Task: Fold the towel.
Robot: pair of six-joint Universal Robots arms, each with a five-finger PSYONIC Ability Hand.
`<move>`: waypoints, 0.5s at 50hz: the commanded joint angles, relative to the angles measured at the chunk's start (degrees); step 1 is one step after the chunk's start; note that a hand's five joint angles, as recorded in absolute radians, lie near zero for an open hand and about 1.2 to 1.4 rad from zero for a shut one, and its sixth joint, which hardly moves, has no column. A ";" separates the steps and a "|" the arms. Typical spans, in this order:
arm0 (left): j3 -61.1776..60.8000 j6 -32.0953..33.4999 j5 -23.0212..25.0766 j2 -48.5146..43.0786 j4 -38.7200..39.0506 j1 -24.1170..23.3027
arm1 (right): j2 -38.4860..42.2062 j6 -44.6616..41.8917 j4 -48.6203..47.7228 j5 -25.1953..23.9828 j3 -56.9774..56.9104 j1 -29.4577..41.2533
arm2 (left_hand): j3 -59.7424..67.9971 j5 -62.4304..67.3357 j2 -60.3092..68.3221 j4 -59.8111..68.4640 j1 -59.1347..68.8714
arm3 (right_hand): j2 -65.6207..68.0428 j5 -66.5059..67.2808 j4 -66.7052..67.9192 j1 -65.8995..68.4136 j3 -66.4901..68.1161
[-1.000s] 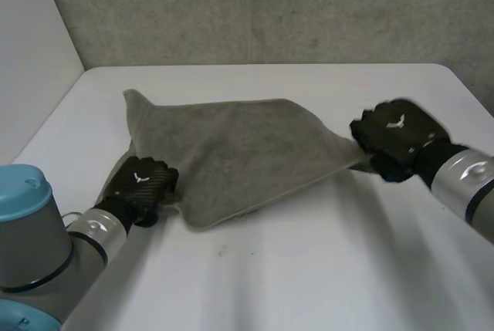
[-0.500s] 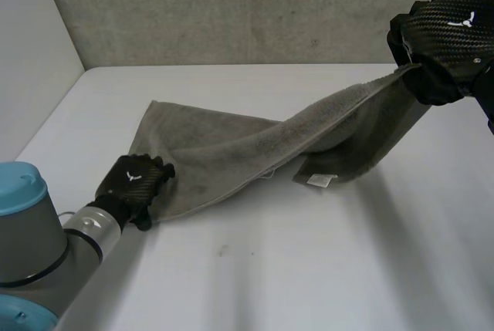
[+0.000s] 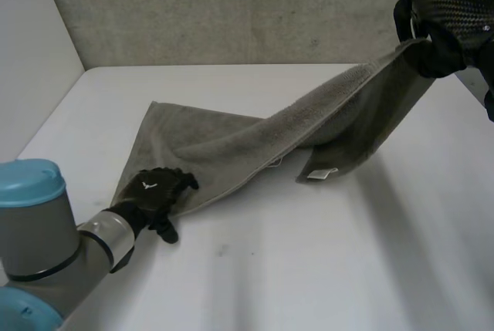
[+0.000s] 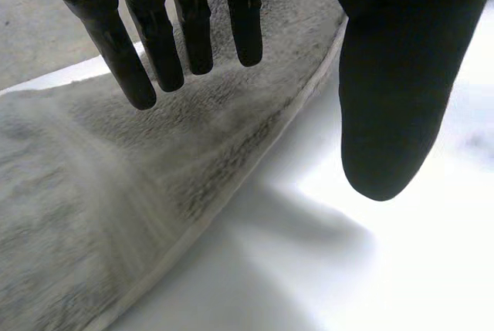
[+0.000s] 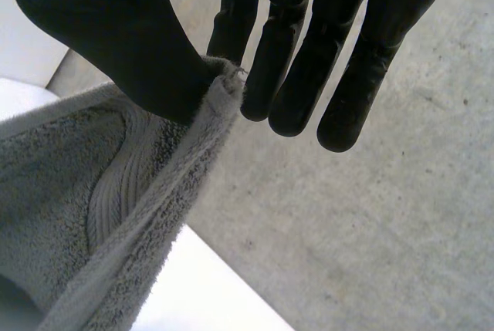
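A grey towel (image 3: 231, 150) lies partly on the white table and rises in a stretched band to the upper right. My right hand (image 3: 451, 7) holds it high above the table's far right. In the right wrist view the thumb (image 5: 116, 45) pinches the towel's corner (image 5: 220, 84) against the fingers. A white label (image 3: 318, 173) hangs on the lifted, folded-under part. My left hand (image 3: 154, 192) rests at the towel's near left corner. In the left wrist view its fingers (image 4: 193, 15) are straight over the towel's edge (image 4: 154, 161), with the thumb apart above the bare table.
The white table (image 3: 309, 269) has bare room in front and to the right of the towel. A concrete wall (image 3: 231, 7) runs along the back and a white wall (image 3: 31, 53) along the left. My left arm (image 3: 46, 231) comes in at the near left.
The right hand has lifted its towel corner further up and to the right, stretching the cloth. The left hand has moved a little to the right and its fingers have straightened.
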 commanded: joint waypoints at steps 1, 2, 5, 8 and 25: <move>4.15 -3.97 -0.38 -2.61 0.19 -2.86 | -0.36 0.62 0.56 1.73 -4.65 4.04 | 7.48 7.49 7.48 7.57 7.62 | 12.48 13.72 11.52 24.26 11.89; 4.16 -3.97 -0.38 -2.61 0.19 -2.87 | -0.36 0.62 1.08 2.44 -5.44 4.75 | 7.50 7.51 7.50 7.59 7.63 | 12.48 13.72 11.52 24.26 11.89; 5.83 -4.59 -1.17 -3.40 0.98 -4.01 | -0.44 0.62 2.58 3.06 -7.03 5.72 | 11.71 11.71 11.71 11.80 11.84 | 12.48 13.72 11.52 24.26 11.89; 7.14 -5.90 -3.70 -4.71 2.82 -4.53 | -0.53 0.71 3.20 3.15 -7.91 6.25 | 19.08 19.08 19.08 19.17 19.21 | 12.48 13.72 11.52 24.26 11.89; 9.52 -5.73 -8.90 -7.09 6.34 -5.94 | -1.32 1.15 3.11 5.17 -10.20 5.37 | 56.43 56.44 56.43 56.52 56.56 | 12.48 13.72 11.52 24.26 11.89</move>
